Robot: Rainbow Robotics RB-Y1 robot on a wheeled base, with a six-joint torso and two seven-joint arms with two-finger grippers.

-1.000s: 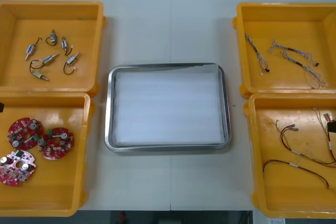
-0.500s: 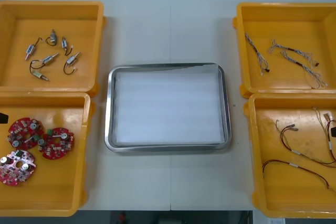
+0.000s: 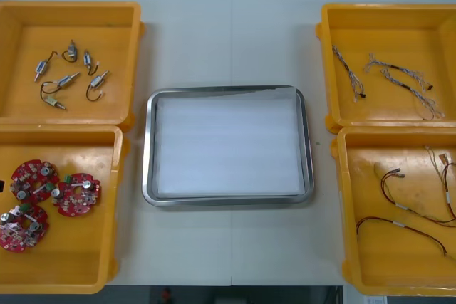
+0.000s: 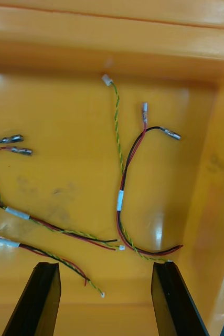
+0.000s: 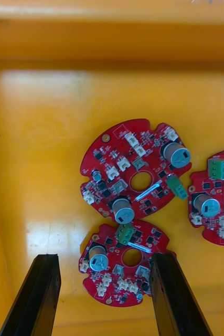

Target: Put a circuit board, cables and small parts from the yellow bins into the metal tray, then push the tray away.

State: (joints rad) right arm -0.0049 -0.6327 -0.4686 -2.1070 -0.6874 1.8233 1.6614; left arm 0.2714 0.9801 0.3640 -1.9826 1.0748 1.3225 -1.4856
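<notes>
Over the near left bin, the left gripper hangs spread astride a board, likely to pinch it. Between bins, the tray lies bare, awaiting parts. Farther right, the right gripper, likewise spread, hovers over cables.

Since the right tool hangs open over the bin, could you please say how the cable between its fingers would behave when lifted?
The cable is thin and lies in loose curves, so it would likely droop from the right tool. A neighbouring cable ends close beside it, so both might tangle.
</notes>
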